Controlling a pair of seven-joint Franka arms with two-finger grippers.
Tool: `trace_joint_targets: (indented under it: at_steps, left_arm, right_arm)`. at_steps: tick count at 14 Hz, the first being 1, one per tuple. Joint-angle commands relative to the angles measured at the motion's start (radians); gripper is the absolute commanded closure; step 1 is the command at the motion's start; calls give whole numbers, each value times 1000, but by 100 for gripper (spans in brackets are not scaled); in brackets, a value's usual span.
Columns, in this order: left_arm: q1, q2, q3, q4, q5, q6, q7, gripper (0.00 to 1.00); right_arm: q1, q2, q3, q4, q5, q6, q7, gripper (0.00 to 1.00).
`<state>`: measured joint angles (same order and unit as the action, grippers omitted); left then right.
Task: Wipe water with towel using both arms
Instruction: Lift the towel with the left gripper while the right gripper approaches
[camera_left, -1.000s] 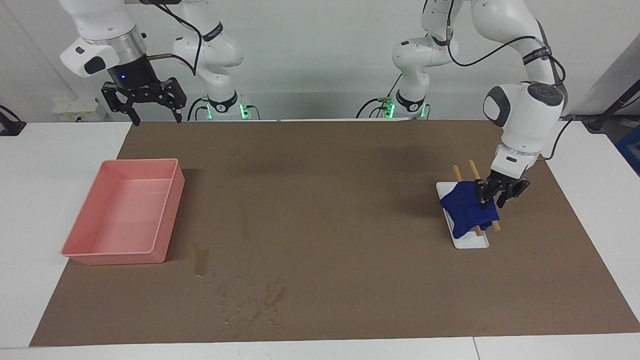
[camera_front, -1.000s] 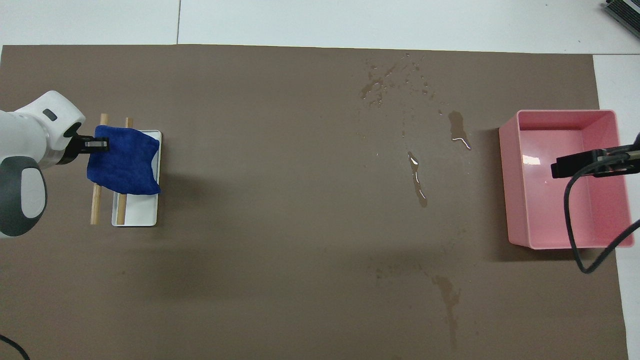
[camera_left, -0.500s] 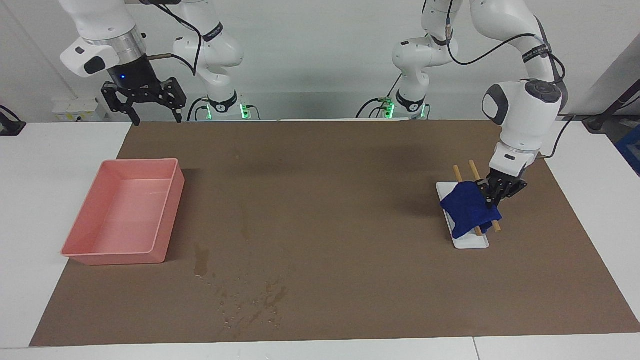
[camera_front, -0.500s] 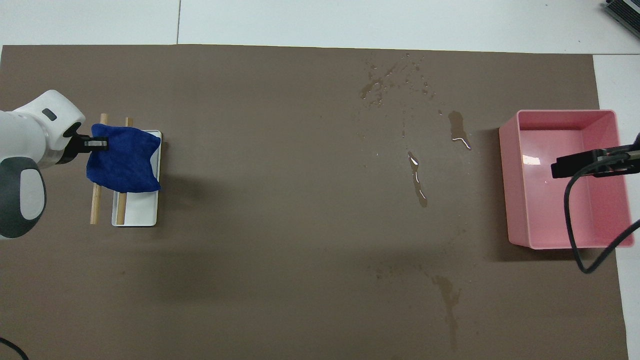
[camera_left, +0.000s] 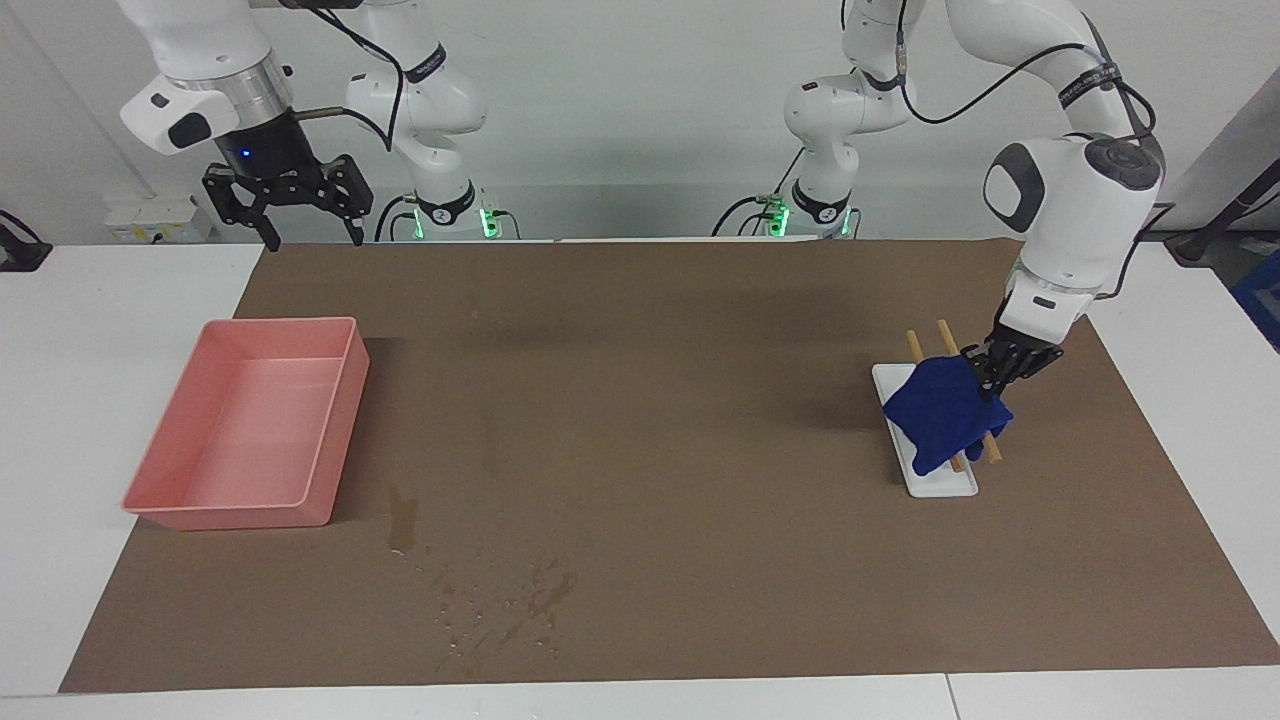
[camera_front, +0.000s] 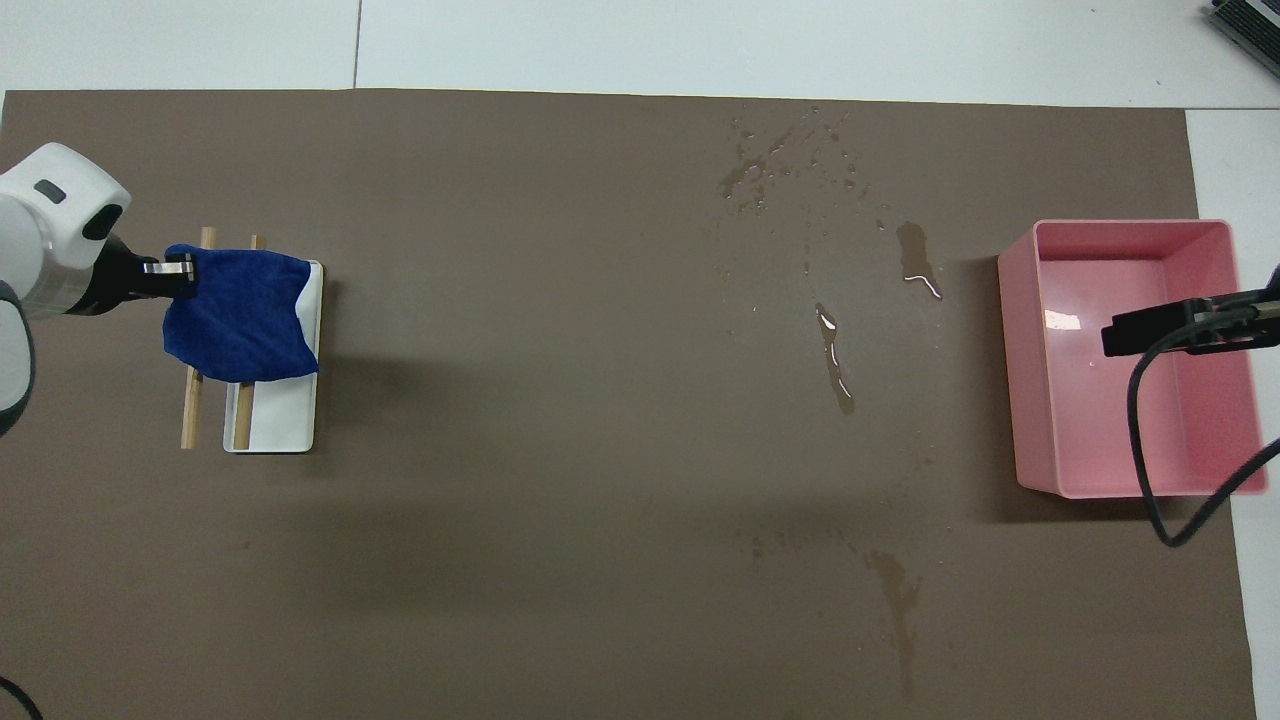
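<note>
A dark blue towel (camera_left: 940, 410) (camera_front: 240, 318) hangs a little above a white tray (camera_left: 945, 485) (camera_front: 280, 425) with two wooden rods, at the left arm's end of the brown mat. My left gripper (camera_left: 988, 377) (camera_front: 185, 278) is shut on the towel's edge. The water (camera_left: 520, 600) (camera_front: 833, 355) shows as dark streaks and droplets on the mat, beside the pink bin and toward the edge farthest from the robots. My right gripper (camera_left: 310, 232) hangs open, high over the pink bin, at the right arm's end.
A pink bin (camera_left: 250, 430) (camera_front: 1135, 360) stands at the right arm's end of the mat. The two wooden rods (camera_left: 945, 345) (camera_front: 190, 410) run lengthwise along the white tray, one of them beside it. White table surrounds the brown mat (camera_left: 640, 400).
My left gripper closed on the towel's edge and rose slightly, lifting that edge, with the towel still spread over the rods. The right arm has not moved.
</note>
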<state>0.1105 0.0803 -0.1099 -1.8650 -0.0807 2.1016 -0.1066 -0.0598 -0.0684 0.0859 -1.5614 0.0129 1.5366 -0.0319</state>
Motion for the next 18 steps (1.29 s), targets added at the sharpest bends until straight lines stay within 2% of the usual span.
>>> trace_joint_targets:
  at_steps: [1, 4, 7, 9, 11, 13, 15, 18]
  left_arm:
    - [-27, -33, -1, 24, -169, -67, -152, 100]
    - [-98, -66, -10, 23, -290, -104, -411, 100]
    - [-204, -79, -11, 26, -433, -86, -696, 100]
    - [-262, -80, -23, 26, -551, -36, -883, 100]
    - [-304, -77, -63, 29, -625, 79, -1118, 100]
    - [-330, -65, -106, 30, -633, 229, -1389, 100]
    - [-380, -60, -112, 23, -646, 338, -1569, 100]
    - [-458, -44, -112, 23, -674, 504, -1796, 100]
  right_arm:
    - [-15, -17, 6, -14, 18, -10, -26, 0]
    - [-2, -28, 14, -14, 15, -30, -33, 0]
    - [11, -33, 21, -35, 21, 6, -25, 0]
    - [8, -42, 20, -66, 108, 54, 7, 0]
    - [5, -63, 20, -118, 226, 80, 248, 0]
    - [23, -85, 21, -167, 321, 161, 490, 0]
    - [87, -88, 21, -192, 355, 213, 648, 0]
    - [113, -88, 21, -230, 444, 301, 840, 0]
